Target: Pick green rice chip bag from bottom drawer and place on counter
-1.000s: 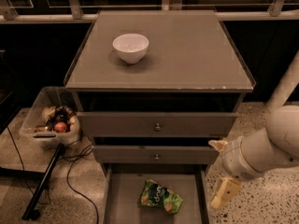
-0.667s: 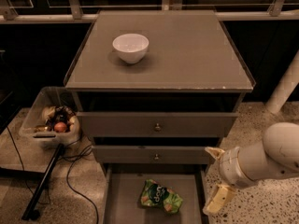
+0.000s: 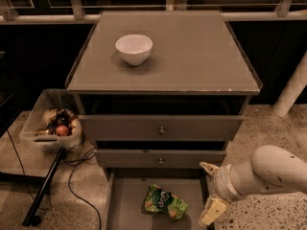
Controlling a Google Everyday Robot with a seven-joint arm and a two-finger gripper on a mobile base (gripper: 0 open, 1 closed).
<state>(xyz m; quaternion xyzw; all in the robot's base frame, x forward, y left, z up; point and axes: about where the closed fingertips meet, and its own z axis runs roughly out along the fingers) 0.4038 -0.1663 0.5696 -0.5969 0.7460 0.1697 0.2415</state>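
Camera view, the only one:

- Gripper (image 3: 206, 194) is at lower right, on the end of a white arm (image 3: 268, 171) that comes in from the right edge.
- It sits by the right wall of the bottom drawer (image 3: 128, 202), which is pulled out.
- Fingers (image 3: 212, 210) are spread wide with nothing between them. One tip is up near the lower right corner of the middle drawer (image 3: 144, 158), the other is down near the frame bottom.
- Green chip bag (image 3: 165, 202) lies flat on the bottom drawer floor, right of centre. It is left of the gripper and near it, not touching.
- I can't tell how high the gripper is above the drawer floor.
- Top drawer (image 3: 192, 127) and middle drawer each stick out a bit and have a small round knob.
- Cabinet top surface (image 3: 196, 51) carries a white bowl (image 3: 134, 48), upright, left of centre toward the front. It is well apart from the bag.
- A clear plastic bin (image 3: 44, 127) stands on the floor left of the cabinet, with mixed items inside, one round and red.
- A black pole (image 3: 45, 186) and cables (image 3: 79, 169) lie on the speckled floor beside the bin.
- A white post (image 3: 292, 87) leans at the right edge.
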